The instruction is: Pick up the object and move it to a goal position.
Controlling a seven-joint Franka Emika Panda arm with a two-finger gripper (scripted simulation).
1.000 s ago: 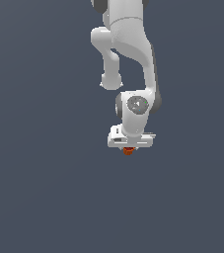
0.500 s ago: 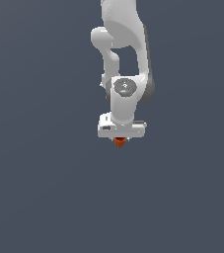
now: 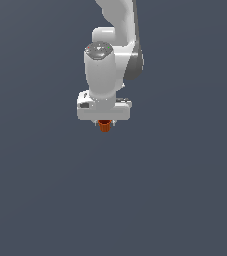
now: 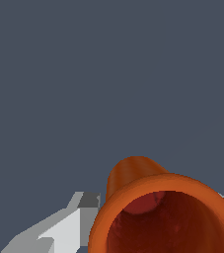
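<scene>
The small orange-red cup (image 3: 104,126) hangs just below my white gripper (image 3: 104,123), held between the fingers and lifted off the grey surface. Its rim and body show under the hand in the exterior view. In the wrist view the cup (image 4: 158,207) fills the near part of the picture, its wide rim toward the camera and its narrow base pointing away. One white finger (image 4: 59,230) shows beside it; the other is mostly hidden by the cup. The gripper is shut on the cup.
The white arm (image 3: 112,55) comes down from the top of the exterior view. A plain dark grey surface (image 3: 185,200) surrounds everything. No other objects or goal marker show.
The arm has carried the cup up and toward the exterior view's left, and the wrist has turned. The cup has stayed in the gripper.
</scene>
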